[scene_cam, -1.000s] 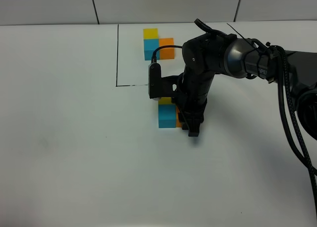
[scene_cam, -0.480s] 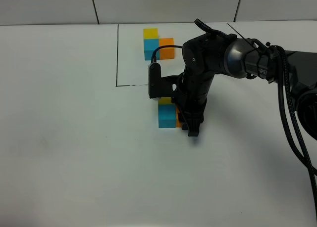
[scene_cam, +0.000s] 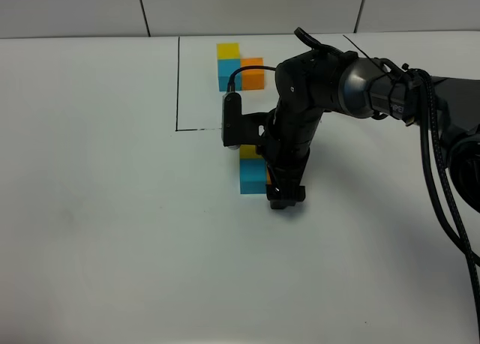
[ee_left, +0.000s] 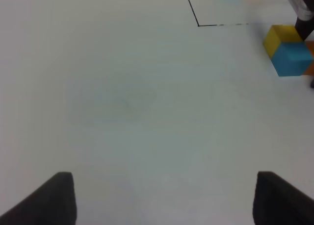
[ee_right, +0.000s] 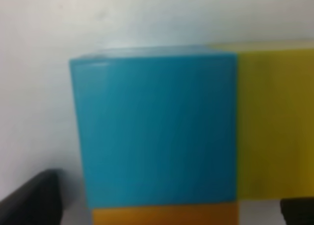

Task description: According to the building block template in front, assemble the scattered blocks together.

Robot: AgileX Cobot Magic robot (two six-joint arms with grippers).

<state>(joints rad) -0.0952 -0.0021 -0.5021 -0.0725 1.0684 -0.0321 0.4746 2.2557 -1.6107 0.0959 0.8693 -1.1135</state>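
Three loose cubes are being shown pressed together just near of the black frame line on the white desk [scene_cam: 97, 209]: the yellow cube [scene_cam: 248, 152] at the far end, the blue cube [scene_cam: 253, 176] touching its near face, and the orange cube [ee_right: 164, 216] touching the blue one on its right, mostly hidden under the arm in the high view. The building block template [scene_cam: 238, 67] is lying well apart at the far side, inside the drawn line, with the same L arrangement. The right hand [scene_cam: 285, 197] is being held low over the orange cube's place with its jaws spread wide and nothing gripped between them; in its wrist view the dark fingertips [ee_right: 32, 198] are standing clear at the two edges of the cluster. The left hand [ee_left: 164, 198] is being kept half open and empty over bare desk, far to the left of the cubes. By judgement, the release of the last block is being carried out, so the assembly is all but done; the next move calls for a straight lift of the right hand, so that no cube is dragged out of line. Compared with a second ago, the right jaws are being seen parted where they were nearly closed on the orange cube, while the cubes are unmoved.
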